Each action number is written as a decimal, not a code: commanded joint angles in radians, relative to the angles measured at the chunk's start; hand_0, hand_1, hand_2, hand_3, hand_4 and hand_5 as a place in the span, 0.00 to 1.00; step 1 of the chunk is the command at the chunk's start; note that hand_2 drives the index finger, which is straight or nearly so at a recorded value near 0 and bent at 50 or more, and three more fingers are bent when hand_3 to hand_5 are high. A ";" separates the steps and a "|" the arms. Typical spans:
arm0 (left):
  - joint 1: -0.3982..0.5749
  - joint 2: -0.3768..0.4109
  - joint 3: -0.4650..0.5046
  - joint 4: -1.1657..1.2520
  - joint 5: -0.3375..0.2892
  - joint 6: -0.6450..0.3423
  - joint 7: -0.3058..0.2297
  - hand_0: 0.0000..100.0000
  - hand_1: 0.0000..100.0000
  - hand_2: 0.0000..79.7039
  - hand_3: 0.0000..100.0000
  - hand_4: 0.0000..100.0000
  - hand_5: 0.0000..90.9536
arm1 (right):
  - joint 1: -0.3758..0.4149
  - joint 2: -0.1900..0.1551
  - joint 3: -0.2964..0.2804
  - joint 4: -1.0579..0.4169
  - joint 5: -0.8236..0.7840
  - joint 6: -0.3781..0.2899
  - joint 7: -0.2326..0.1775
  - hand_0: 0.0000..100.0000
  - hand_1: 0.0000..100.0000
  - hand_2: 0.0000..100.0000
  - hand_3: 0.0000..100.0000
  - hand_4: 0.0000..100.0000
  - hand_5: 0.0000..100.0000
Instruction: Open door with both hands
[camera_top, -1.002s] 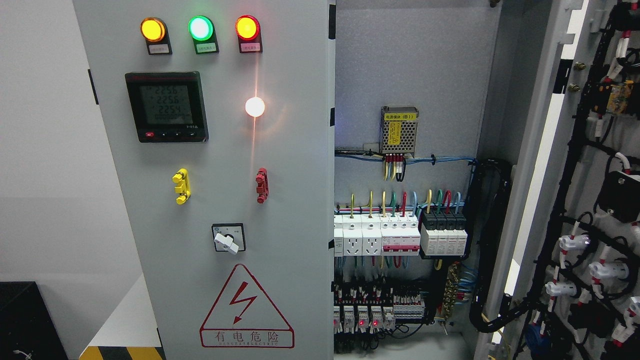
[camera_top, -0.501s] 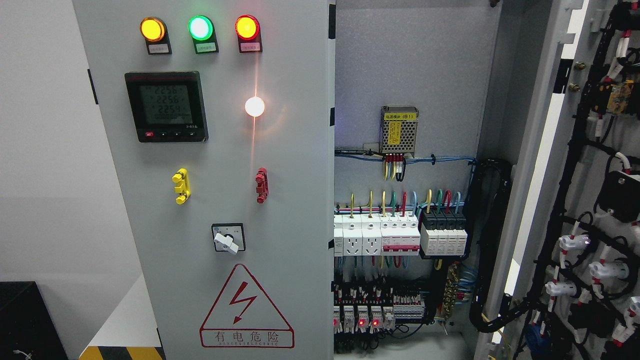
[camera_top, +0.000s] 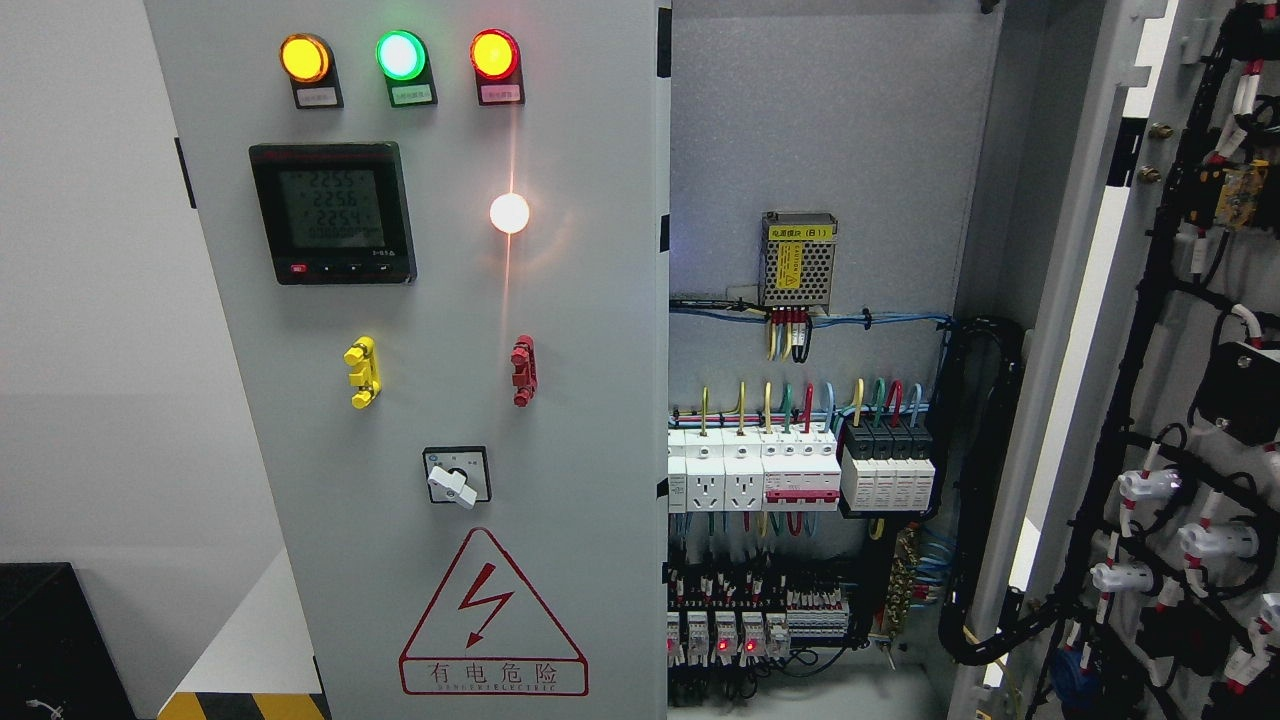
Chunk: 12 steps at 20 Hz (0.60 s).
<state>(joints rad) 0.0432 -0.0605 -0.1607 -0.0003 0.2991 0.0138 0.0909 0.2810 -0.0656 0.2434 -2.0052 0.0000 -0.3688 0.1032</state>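
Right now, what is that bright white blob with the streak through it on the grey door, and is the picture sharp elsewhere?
In the head view, the white lamp is overexposed, blooming into a blob with a thin vertical streak of glare running up to the red lamp; the meter digits and the warning sign stay fairly crisp; the wiring on the open door at the right edge looks softer.

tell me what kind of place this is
Most likely an electrical or plant room: an open power cabinet with indicator lamps and a digital meter on its closed door, circuit breakers inside.
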 joint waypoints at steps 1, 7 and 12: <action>0.000 -0.002 -0.003 0.002 -0.001 -0.008 0.004 0.00 0.00 0.00 0.00 0.00 0.00 | -0.117 0.029 0.020 -0.020 -0.032 0.085 0.000 0.19 0.00 0.00 0.00 0.00 0.00; 0.001 -0.002 -0.005 0.005 -0.005 -0.008 0.012 0.00 0.00 0.00 0.00 0.00 0.00 | -0.233 0.058 0.045 -0.015 -0.034 0.246 0.000 0.19 0.00 0.00 0.00 0.00 0.00; 0.004 -0.004 -0.007 0.005 -0.009 -0.009 0.032 0.00 0.00 0.00 0.00 0.00 0.00 | -0.361 0.063 0.028 0.016 -0.148 0.363 -0.002 0.19 0.00 0.00 0.00 0.00 0.00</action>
<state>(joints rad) 0.0444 -0.0622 -0.1640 0.0000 0.2945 0.0064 0.1077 0.0446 -0.0242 0.2722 -2.0104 -0.0484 -0.0576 0.1023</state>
